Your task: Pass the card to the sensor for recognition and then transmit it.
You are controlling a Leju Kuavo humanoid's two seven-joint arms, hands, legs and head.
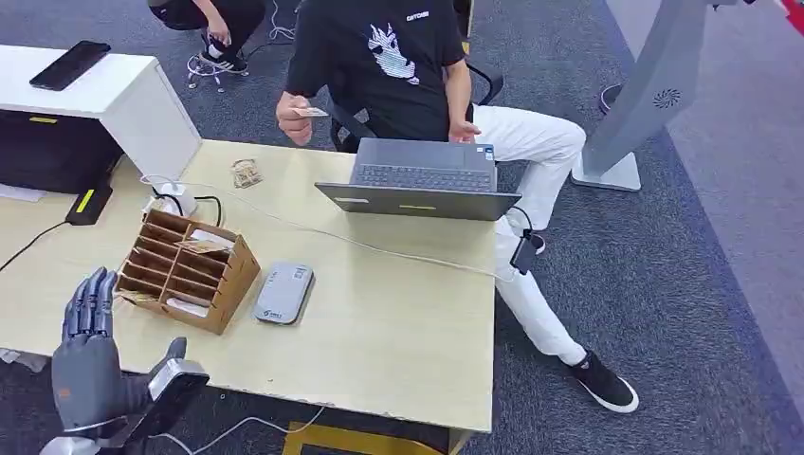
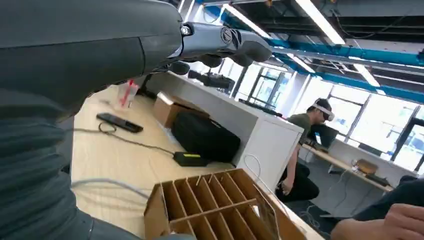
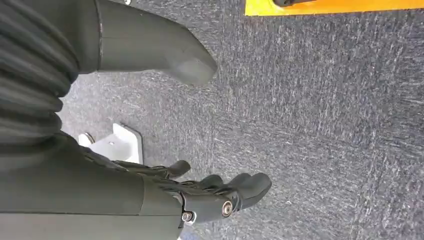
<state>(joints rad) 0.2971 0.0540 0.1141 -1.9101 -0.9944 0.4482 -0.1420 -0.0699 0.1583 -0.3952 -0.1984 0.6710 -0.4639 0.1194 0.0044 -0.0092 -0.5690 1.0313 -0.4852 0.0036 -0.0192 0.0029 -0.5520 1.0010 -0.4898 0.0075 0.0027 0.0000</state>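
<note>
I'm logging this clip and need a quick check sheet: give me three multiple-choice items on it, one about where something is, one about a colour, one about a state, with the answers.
1. Where does the grey card reader lie?
A. On the table beside the cardboard organizer, on the side toward the laptop
B. On top of the laptop
C. On the carpet

2. What colour is the seated person's shirt?
A. White
B. Black
C. Yellow

3. What is the left hand doing?
A. Holding a card
B. Resting on the laptop
C. Holding nothing, fingers spread, at the near table edge

Answers: 1 A, the reader sits flat on the tabletop next to the organizer. 2 B, the shirt is black with a white print. 3 C, the fingers are apart with nothing between them; the card is in the person's hand.
</note>
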